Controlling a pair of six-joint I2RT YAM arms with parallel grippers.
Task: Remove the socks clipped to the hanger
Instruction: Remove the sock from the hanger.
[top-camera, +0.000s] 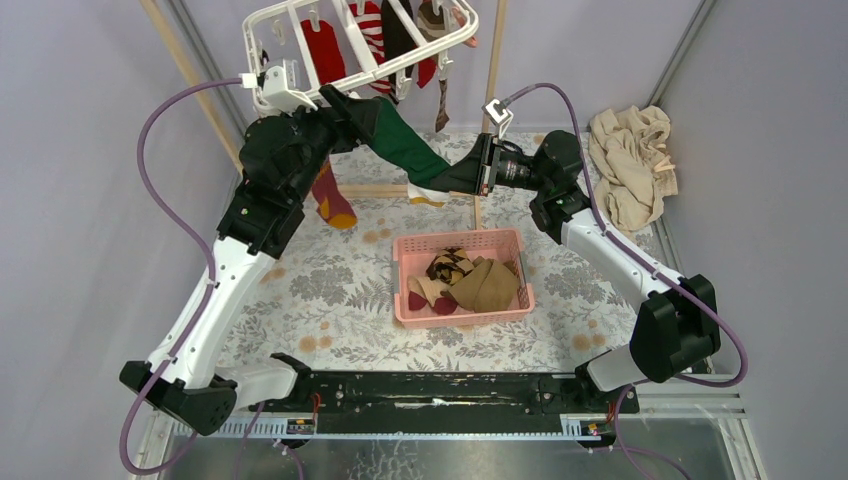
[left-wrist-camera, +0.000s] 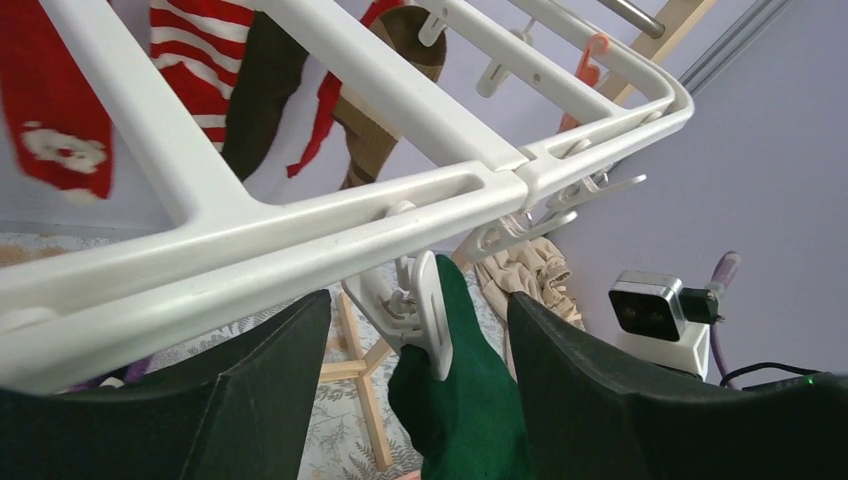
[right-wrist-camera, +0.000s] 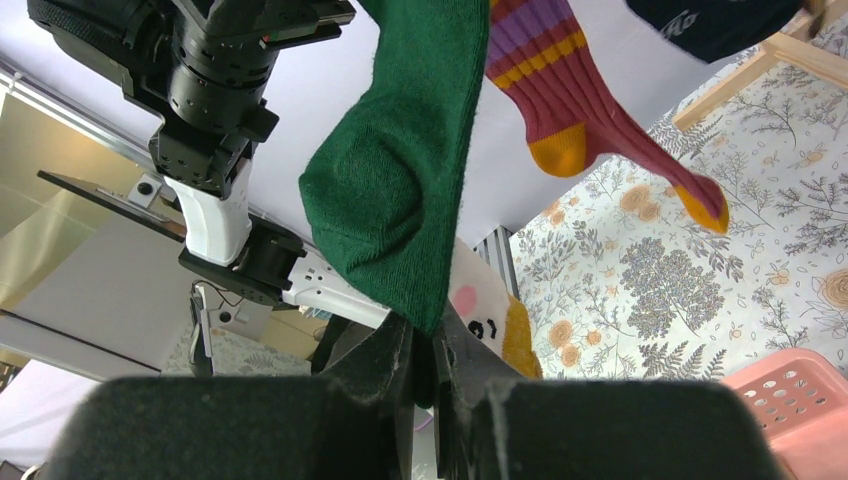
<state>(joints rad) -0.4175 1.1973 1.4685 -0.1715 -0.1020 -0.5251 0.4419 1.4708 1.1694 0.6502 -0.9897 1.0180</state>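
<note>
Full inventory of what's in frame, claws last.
hanger: one, white, top centre
green sock: one, clipped to the hanger's near edge
hung socks: several, red, striped, brown, under the hanger
maroon sock: one, orange toe, hanging beside the left arm
basket: one, pink, mid-table
basket socks: a few, tan, brown, maroon
cloth pile: one, beige, far right
wooden frame: pale poles, at the back
table cover: floral
left claw: open, either side of the green sock's clip
right claw: shut on the green sock's lower end
</note>
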